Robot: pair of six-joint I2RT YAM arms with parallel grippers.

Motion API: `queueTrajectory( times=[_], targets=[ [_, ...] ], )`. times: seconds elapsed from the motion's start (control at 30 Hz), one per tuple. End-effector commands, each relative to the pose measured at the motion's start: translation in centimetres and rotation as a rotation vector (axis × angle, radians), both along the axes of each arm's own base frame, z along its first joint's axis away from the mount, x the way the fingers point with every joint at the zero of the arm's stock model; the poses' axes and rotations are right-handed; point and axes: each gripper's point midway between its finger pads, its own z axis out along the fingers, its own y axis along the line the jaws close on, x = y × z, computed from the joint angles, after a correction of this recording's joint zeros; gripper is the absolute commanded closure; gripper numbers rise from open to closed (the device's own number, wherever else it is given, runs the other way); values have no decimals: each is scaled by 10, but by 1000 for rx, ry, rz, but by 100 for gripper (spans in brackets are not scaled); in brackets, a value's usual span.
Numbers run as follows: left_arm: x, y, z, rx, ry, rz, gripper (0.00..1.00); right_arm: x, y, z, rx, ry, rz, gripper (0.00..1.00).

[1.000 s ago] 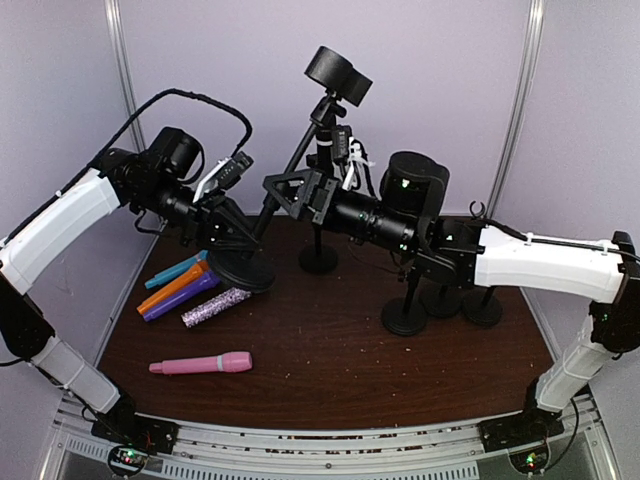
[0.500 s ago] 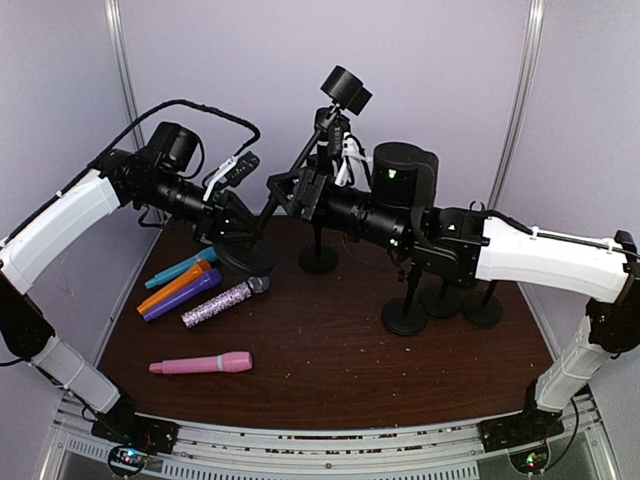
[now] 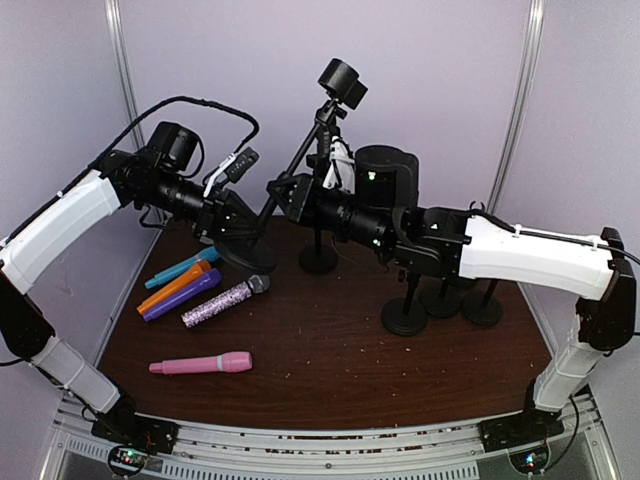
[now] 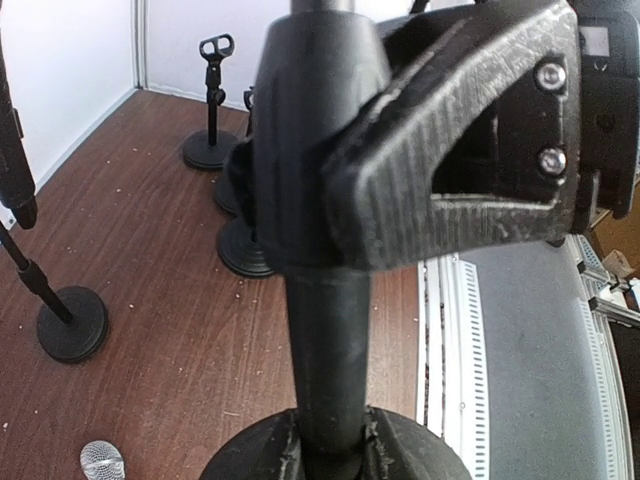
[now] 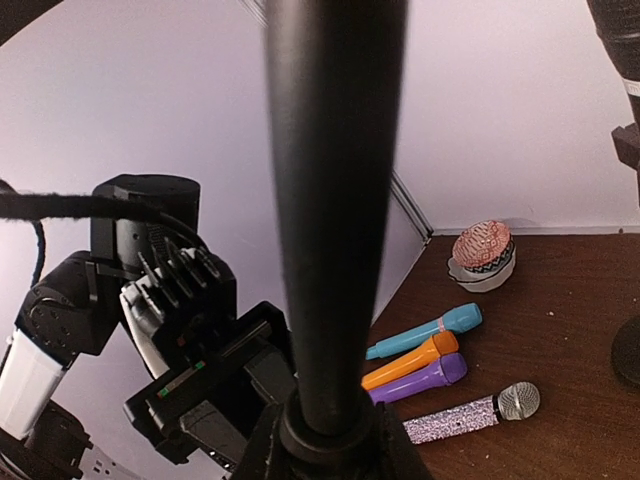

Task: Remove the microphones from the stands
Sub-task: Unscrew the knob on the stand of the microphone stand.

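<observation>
A black microphone [image 3: 341,80] sits in the clip at the top of a tilted black stand [image 3: 296,160]. The stand's round base [image 3: 247,256] is near the table's back left. My left gripper [image 3: 238,224] is shut on the pole just above the base; in the left wrist view its jaws [image 4: 335,445] wrap the pole [image 4: 325,310]. My right gripper [image 3: 283,190] is shut on the same pole a little higher; in the right wrist view [image 5: 330,440] the pole [image 5: 335,200] runs straight between its jaws. The microphone is out of both wrist views.
Teal [image 3: 180,270], orange [image 3: 175,286], purple [image 3: 182,296], glittery silver [image 3: 225,300] and pink [image 3: 205,364] microphones lie on the left of the table. Empty stands stand behind [image 3: 318,258] and to the right [image 3: 404,315], [image 3: 483,308]. A small bowl [image 5: 482,255] sits at the back left.
My right gripper slid left onto the stand's pole and closed on it. The base shifted slightly, uncovering the glittery microphone's head. The left gripper kept its hold.
</observation>
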Motion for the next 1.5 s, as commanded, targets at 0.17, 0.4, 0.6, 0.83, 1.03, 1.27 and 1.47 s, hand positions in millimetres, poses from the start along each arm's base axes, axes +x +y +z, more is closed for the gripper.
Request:
queueTrajectory(
  times=[0.17,0.4,0.6,0.83,1.03,1.27,1.47],
  targets=[
    [-35,-4,43,-193,4,-186,100,-29,-6,68,187,-171,148,100],
    [-79,5,63,-335,121,-387,100,-93,-10,118,364,-326,516,100],
    [-90,10,71,-396,185,-447,100,-141,-15,143,495,-383,840,100],
    [-92,11,77,-416,198,-466,100,-181,-41,161,742,-336,1251,99],
    [-89,10,77,-400,170,-448,100,-160,-12,140,615,-258,1151,77],
    [-73,10,76,-345,68,-366,100,-79,26,66,212,-104,669,28],
    [-44,8,67,-256,-26,-229,100,-34,10,24,-30,-46,316,23]
  ],
)
